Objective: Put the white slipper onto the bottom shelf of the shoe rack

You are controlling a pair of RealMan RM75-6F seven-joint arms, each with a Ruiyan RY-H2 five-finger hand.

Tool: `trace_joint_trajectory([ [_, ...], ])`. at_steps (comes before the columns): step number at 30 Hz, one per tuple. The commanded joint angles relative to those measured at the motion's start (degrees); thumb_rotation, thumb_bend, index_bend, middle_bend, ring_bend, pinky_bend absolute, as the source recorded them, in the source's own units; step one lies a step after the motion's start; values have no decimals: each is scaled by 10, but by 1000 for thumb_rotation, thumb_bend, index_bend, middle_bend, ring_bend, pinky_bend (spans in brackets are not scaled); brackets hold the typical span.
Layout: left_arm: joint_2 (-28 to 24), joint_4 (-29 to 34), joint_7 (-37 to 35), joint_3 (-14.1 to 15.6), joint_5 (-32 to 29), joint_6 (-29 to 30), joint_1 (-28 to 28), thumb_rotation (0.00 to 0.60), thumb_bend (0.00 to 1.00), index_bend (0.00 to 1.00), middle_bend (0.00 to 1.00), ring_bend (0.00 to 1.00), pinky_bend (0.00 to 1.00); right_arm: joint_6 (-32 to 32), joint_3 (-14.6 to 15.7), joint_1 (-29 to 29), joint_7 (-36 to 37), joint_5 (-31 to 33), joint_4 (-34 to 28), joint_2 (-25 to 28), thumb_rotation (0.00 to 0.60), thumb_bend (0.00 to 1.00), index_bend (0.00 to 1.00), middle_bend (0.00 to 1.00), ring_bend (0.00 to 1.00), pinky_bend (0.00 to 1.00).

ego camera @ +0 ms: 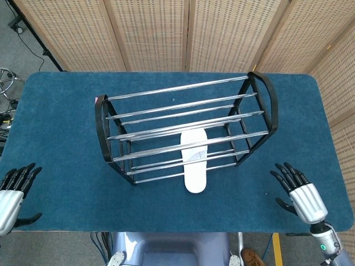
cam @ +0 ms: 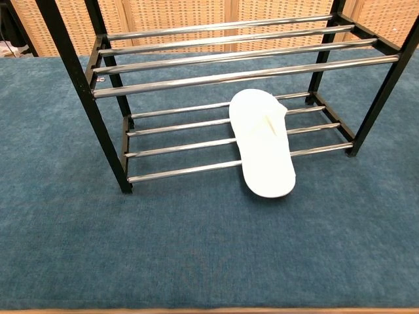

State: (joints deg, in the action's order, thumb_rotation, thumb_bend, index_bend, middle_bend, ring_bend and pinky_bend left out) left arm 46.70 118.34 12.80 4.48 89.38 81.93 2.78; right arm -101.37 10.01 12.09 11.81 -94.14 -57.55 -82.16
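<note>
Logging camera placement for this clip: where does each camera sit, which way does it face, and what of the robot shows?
Head view: high above the table's near edge, looking steeply down on the rack, the slipper and the table; the left hand and right hand show at the bottom corners, fingers apart, holding nothing.
Chest view: low at the near edge, looking forward and slightly down into the rack's open front; no part of the robot shows.
Shared: rack, slipper on the bottom shelf, table.
</note>
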Motion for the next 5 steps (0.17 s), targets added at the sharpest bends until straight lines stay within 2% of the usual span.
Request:
trace_joint_trajectory([
  [1,-1,3,-8,2,8,4,-4,600,95,0,0,0,0,46,-10,-43,-86,56,-229,130,600,123,61,0,0,32],
  [5,-6,-1,-23,3,18,6,-4,600,95,0,0,0,0,38,-20,-53,-114,61,-282,161,600,103,19,0,0,0],
])
